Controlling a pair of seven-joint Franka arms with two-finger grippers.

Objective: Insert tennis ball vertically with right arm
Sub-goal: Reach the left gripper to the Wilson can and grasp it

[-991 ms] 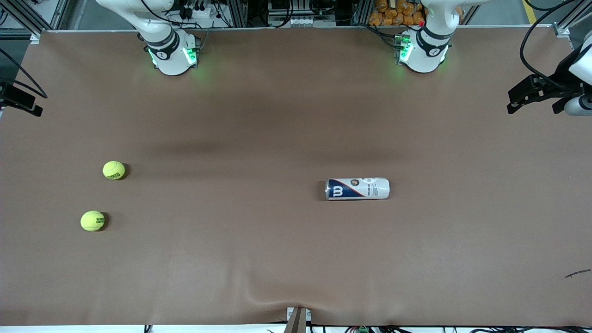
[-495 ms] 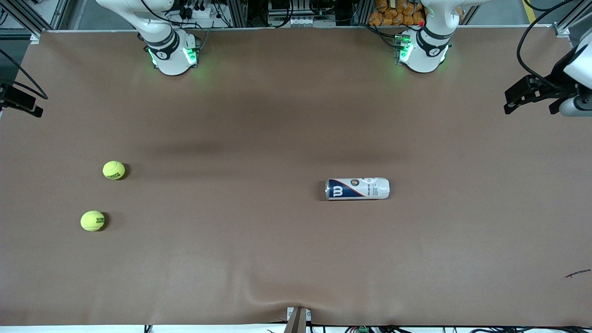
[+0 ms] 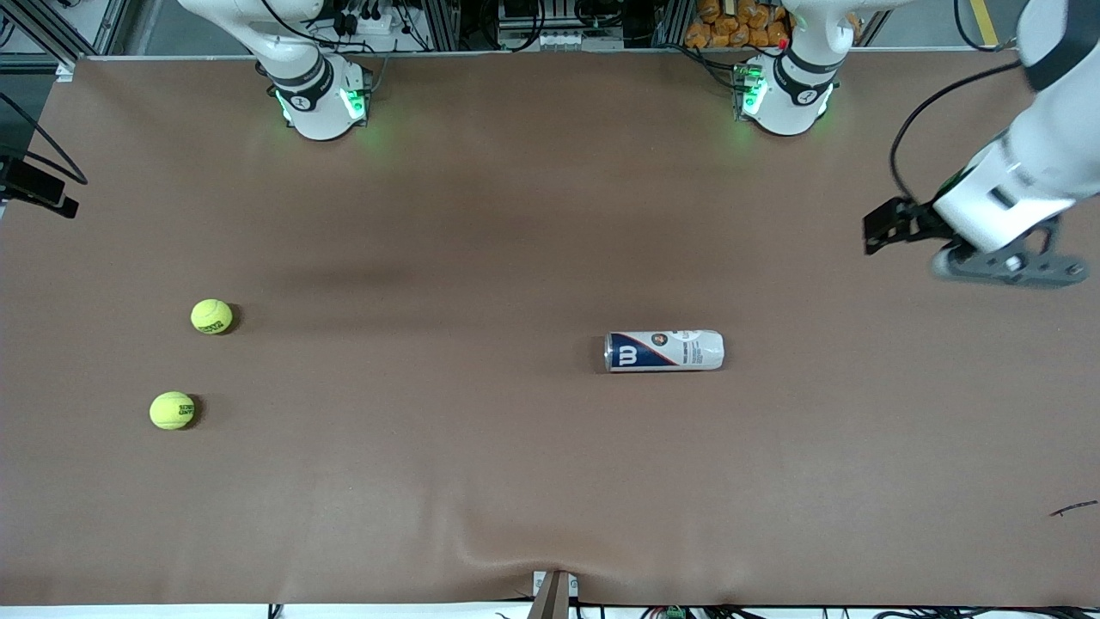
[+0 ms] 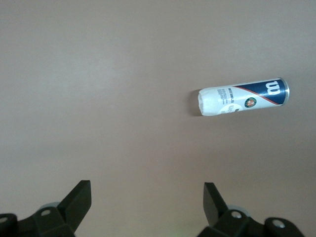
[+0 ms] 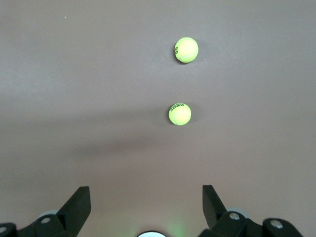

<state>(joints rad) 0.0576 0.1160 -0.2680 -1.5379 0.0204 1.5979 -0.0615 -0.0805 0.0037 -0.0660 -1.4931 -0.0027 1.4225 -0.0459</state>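
Brown counter (image 3: 516,215) fills my screens. My left end effector (image 4: 146,207) hangs released over the counter's left-arm end, with the tennis ball can (image 3: 663,351) lying on its side well apart from it. My right end effector (image 5: 145,207) is released too, above the counter; both tennis balls (image 5: 179,114) (image 5: 186,50) rest on the counter ahead of its fingers, apart from each other.

Left end effector (image 3: 1005,265) swung in from the table's edge at the left arm's end, now farther over the table (image 3: 533,464) and closer to the tennis can (image 3: 664,351), fingers spread wide.
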